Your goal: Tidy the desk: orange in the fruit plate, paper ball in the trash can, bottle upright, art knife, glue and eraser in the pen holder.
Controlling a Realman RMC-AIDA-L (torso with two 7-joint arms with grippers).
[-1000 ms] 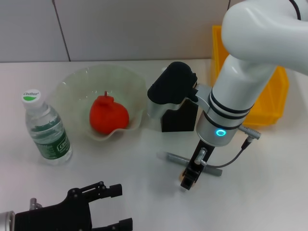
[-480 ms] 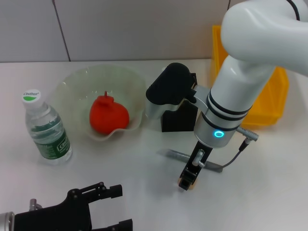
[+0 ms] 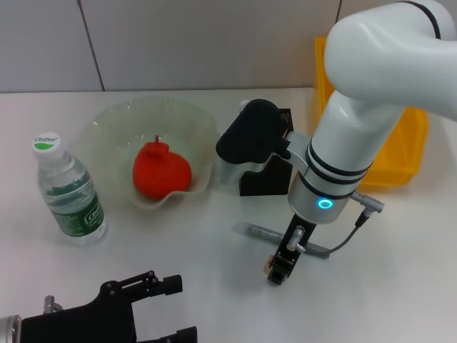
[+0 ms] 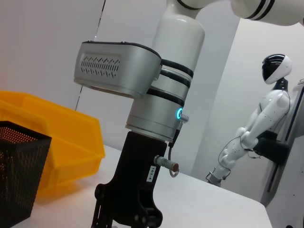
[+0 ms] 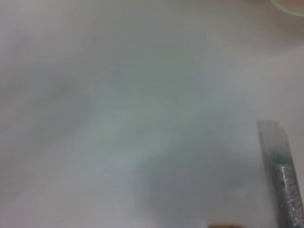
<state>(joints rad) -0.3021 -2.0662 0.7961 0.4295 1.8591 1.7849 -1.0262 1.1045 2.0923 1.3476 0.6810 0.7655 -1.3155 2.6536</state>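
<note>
Trash can (image 3: 410, 153) sits at the back R, no paper ball seen. Fruit plate (image 3: 107, 125) already has the orange (image 3: 161, 170) in it, and the bottle (image 3: 70, 193) stands upright, so those look done. Pen holder (image 3: 264, 182) is behind the R arm, partly hidden. Glue (image 3: 257, 231) lies flat in front of it, w/ the arm crossing over it. Step in hand, prob.: eraser pickup. Right gripper (image 3: 280, 270) is down at the tabletop w/ a small beige bit, likely the eraser (image 3: 269, 269), touching its tip. Can't tell if clenched or released. Next: secure it, lift clear, carry back over the holder. Left gripper (image 3: 168, 309) is parked near edge, spread wide.
</note>
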